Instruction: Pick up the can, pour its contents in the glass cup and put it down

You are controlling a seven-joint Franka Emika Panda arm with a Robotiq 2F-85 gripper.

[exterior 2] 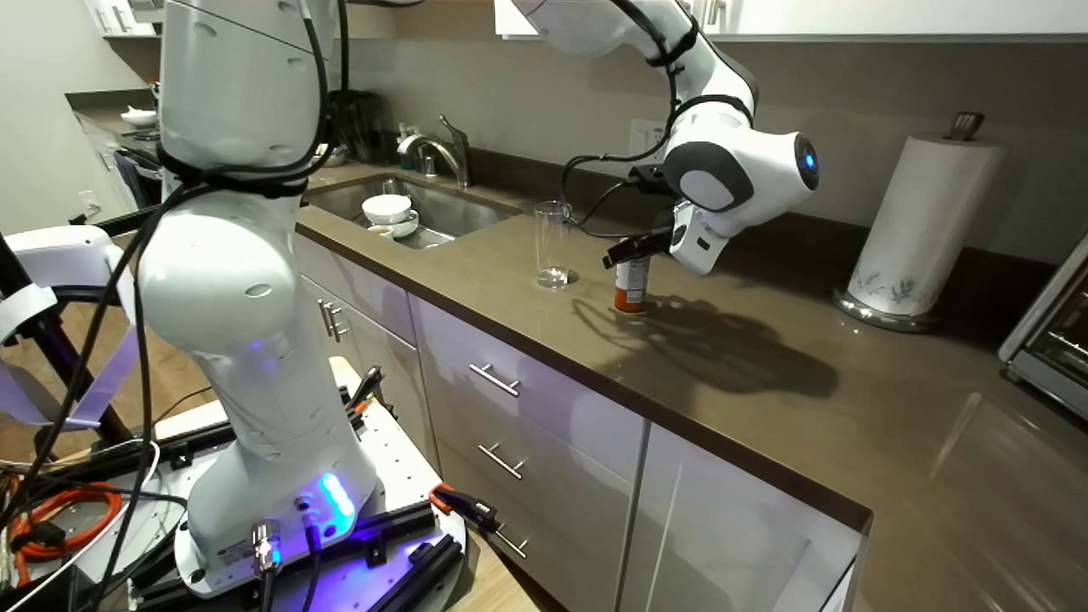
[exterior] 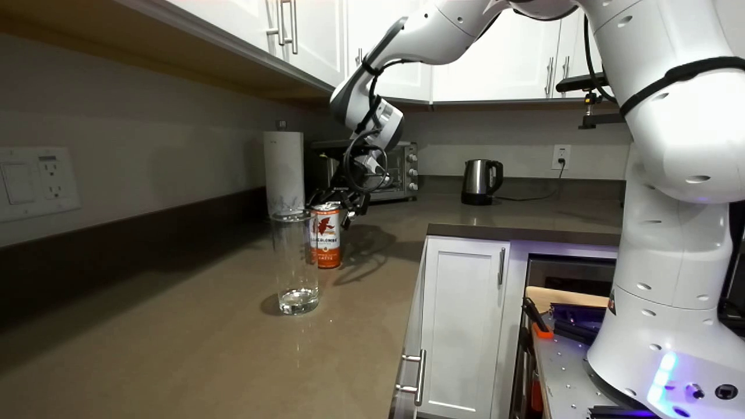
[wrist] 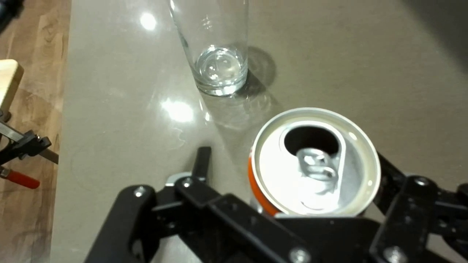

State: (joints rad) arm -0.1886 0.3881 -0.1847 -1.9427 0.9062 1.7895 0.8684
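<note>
Wrist view: straight-sided glass tumbler [wrist: 221, 73], rim cut off from us.
Drinks can [exterior 2: 631, 285]: upright on the countertop [exterior 2: 850, 425], in from the front edge, near the glass tumbler; metal lid opened; top hidden in an exterior view.
Gripper [wrist: 292, 155]: jaws wide apart around the can, one finger clear; whether the other touches, we cannot tell.
Robot arm [exterior: 430, 41]: arched, upper bend cut off in both exterior views.
</note>
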